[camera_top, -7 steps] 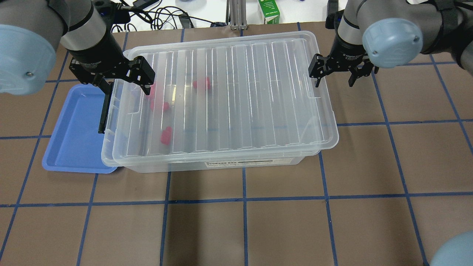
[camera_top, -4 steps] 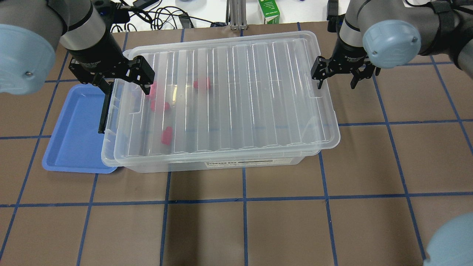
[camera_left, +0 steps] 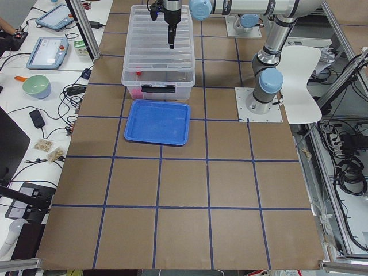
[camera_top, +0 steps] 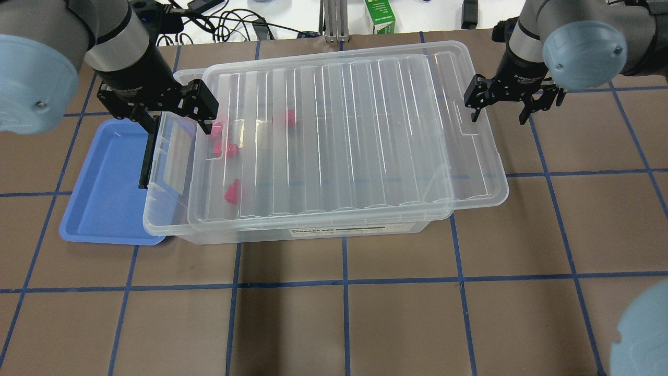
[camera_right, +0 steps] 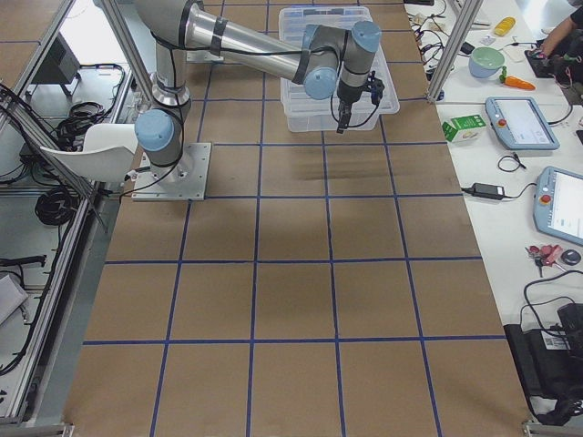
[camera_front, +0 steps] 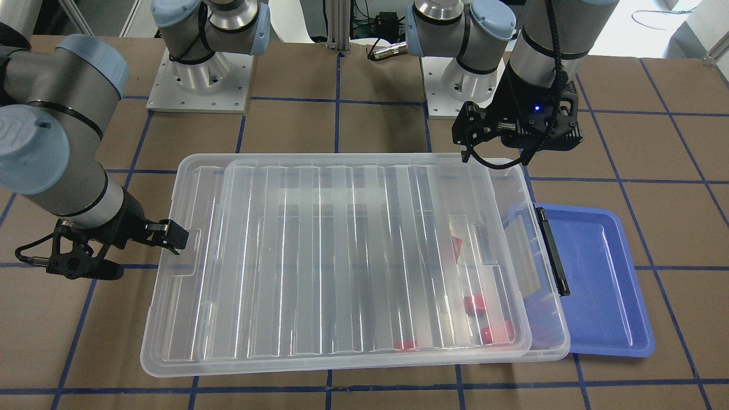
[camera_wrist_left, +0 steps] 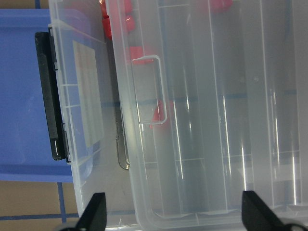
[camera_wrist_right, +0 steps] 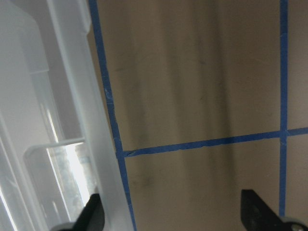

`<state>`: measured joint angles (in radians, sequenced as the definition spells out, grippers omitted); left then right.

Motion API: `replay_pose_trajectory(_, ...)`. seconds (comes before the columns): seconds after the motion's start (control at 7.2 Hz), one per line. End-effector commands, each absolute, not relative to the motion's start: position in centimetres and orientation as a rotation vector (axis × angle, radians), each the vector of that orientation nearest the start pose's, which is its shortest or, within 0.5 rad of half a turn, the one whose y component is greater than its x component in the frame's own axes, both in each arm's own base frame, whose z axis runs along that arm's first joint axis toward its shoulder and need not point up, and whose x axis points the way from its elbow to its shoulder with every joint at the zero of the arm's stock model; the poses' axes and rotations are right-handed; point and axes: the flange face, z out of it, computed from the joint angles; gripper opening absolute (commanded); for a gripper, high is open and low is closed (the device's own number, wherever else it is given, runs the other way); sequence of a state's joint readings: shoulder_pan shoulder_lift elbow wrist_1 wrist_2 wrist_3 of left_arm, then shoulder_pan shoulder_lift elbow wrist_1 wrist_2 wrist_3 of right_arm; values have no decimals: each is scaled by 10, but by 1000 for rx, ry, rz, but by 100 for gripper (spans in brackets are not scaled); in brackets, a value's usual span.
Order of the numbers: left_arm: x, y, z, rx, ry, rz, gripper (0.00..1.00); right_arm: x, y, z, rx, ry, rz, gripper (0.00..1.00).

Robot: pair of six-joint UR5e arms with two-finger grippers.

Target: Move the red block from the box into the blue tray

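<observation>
The box [camera_top: 313, 233] is a clear bin in the middle of the table. Its ribbed lid [camera_top: 344, 130] lies on it, shifted right, so a strip at the left end is uncovered. Several red blocks show inside near the left end, such as one [camera_top: 231, 192] and another [camera_top: 290, 117]; they also show in the front view [camera_front: 474, 303]. The blue tray [camera_top: 104, 183] lies against the box's left end, beside the black latch [camera_top: 147, 156]. My left gripper [camera_top: 177, 116] is open above that end, well above the lid. My right gripper [camera_top: 498, 110] is open, one finger against the lid's right end [camera_wrist_right: 72, 144].
A green carton [camera_top: 380, 16], cables [camera_top: 229, 23] and a metal post [camera_top: 331, 21] stand along the far edge. The table is brown with a blue tape grid [camera_top: 344, 282]. The lid's right end overhangs the box.
The lid has slid to the right along the box as my right gripper moved right, uncovering the box's left end. My left gripper has stayed where it was.
</observation>
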<state>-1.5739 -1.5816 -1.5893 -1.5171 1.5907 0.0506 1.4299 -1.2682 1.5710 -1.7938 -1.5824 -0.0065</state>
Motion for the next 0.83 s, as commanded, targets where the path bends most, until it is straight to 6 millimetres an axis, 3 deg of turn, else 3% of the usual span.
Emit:
replay_pose_trajectory(0.0,-133,-498,480,83,3120,-40,100,9,-606,346,214,3135,125,100)
replay_pose_trajectory(0.69,-134,-490,468,81,3120,-14,100,-72,-604,350,97,3195,133,100)
